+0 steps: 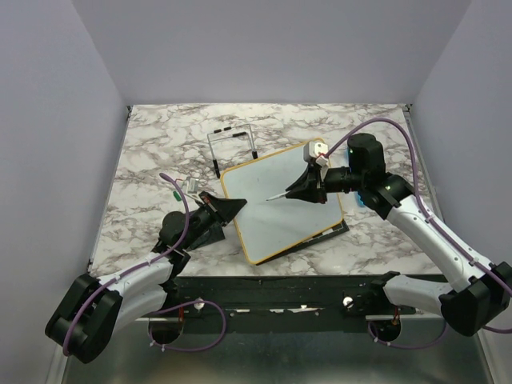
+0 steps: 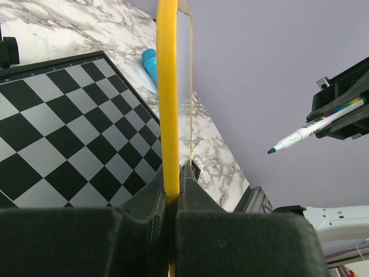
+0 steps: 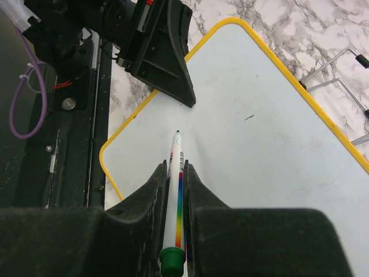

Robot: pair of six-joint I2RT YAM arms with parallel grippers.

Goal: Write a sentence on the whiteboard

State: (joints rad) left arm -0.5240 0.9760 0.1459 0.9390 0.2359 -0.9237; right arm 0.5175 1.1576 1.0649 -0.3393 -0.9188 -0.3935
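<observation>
The whiteboard (image 1: 280, 204), white with a yellow frame, is tilted up over a chessboard. My left gripper (image 1: 238, 206) is shut on its left edge; in the left wrist view the yellow frame (image 2: 167, 86) runs edge-on between the closed fingers (image 2: 144, 202). My right gripper (image 1: 300, 190) is shut on a white marker (image 3: 176, 190) with a rainbow stripe and green end. The marker's teal tip (image 2: 271, 150) hangs a little off the whiteboard's face (image 3: 259, 156). No sentence is in view; only a short dark mark (image 3: 249, 118) shows.
The black-and-white chessboard (image 2: 69, 133) lies under the whiteboard, its dark edge (image 1: 324, 234) showing at the front. A blue object (image 2: 151, 64) lies on the marble table beyond it. A wire stand (image 1: 232, 148) is behind the board, and small items (image 1: 182, 189) sit left.
</observation>
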